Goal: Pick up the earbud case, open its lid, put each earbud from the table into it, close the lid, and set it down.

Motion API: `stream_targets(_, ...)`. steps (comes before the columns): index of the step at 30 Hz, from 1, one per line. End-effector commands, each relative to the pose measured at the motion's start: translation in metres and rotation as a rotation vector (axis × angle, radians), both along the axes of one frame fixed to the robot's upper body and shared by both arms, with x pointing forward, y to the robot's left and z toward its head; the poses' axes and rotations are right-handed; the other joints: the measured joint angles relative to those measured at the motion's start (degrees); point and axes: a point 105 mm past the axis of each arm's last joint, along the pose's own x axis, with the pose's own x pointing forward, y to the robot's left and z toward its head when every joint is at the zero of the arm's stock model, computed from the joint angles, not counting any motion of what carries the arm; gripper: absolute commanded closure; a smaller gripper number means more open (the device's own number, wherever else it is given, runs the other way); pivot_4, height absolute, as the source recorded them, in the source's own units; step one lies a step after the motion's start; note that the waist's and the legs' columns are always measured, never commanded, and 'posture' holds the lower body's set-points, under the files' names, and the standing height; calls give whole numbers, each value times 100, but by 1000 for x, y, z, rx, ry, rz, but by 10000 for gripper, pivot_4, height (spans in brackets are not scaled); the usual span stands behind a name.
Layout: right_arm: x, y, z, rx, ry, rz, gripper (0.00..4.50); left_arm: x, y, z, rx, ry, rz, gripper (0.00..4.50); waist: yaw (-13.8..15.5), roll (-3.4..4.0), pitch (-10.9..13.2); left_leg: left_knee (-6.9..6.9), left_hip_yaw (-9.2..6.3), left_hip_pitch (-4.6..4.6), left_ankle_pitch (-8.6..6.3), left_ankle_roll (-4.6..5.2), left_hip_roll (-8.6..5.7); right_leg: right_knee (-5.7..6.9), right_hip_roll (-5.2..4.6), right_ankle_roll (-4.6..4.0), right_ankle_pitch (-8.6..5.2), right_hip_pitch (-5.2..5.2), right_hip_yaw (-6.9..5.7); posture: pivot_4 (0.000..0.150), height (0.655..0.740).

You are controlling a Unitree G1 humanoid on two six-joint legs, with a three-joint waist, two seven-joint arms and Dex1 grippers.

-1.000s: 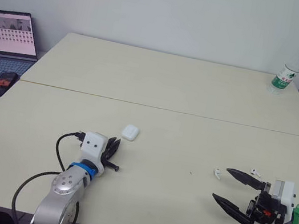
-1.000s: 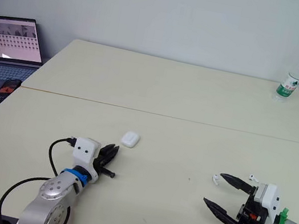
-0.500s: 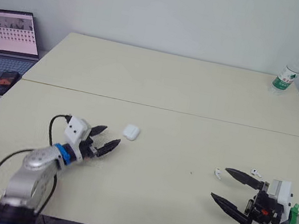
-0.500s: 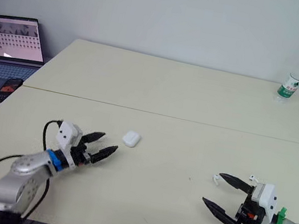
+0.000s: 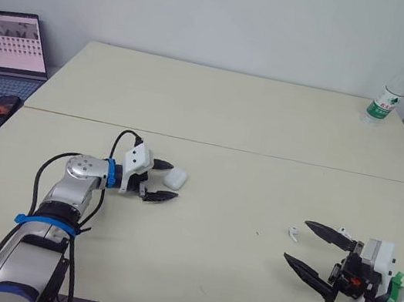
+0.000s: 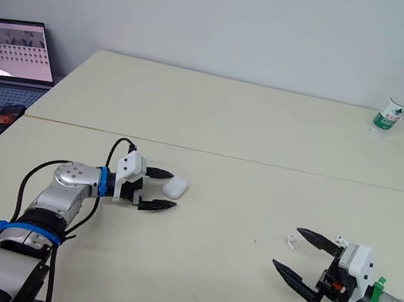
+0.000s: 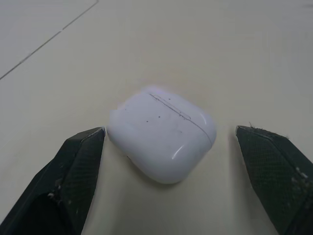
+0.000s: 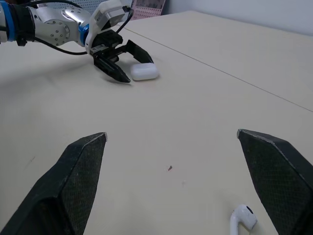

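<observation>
Step in hand: pick-up of the earbud case, first stage of the task. The case lies flat on the table, lid shut, closer to the left edge than the right and roughly midway between the near and far edges. The left claw is set wide and straddles the case, one finger on the far side and one on the near side. In the left wrist view one fingertip sits just beside the case wall; contact cannot be confirmed. The left forearm runs low over the table, reaching in from the near edge with the fingers about level with the surface. Judged next move: advance slightly so the case sits deeper between the fingers, close squarely on its side walls below the lid seam, then lift. The smooth rounded shell may slip or skate away if the fingers close off-centre. The right claw is also wide and holds nothing, low near the near right corner. One earbud lies by its far fingertip, and a second earbud lies farther toward the right edge.
</observation>
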Motion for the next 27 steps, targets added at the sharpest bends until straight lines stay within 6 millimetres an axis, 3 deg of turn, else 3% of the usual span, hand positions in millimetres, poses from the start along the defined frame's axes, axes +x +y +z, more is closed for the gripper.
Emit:
stream_targets(1, -2, 1, 8, -8, -54, -11, 0, 5, -3, 8, 6, -50, -23, 155, 5, 0, 0, 0, -1, 0, 0, 0, 0, 1, -1, 0, 0, 0, -1, 1500, 7362)
stream_targets(14, 2, 4, 6, -2, -61, -2, 0, 13, 8, 24, 14, -112, 14, 155, 4, -1, 0, 4, -1, 1, 0, 0, 0, 5, -1, 3, 3, 0, -1, 1500, 7362)
stream_targets(21, 2, 5, 4, 2, -59, 1, 0, 15, 23, 26, 12, -109, 71, 155, 4, -1, 0, 5, 0, 1, 0, 0, 0, 6, -2, 4, 3, 0, 0, 1500, 7362)
stream_targets(27, 3, 5, 3, 3, -58, 6, 0, 14, 24, 23, 22, -105, 74, 155, 4, -1, 0, 5, -1, 1, 0, 0, 0, 6, -2, 3, 4, 0, -1, 1500, 7362)
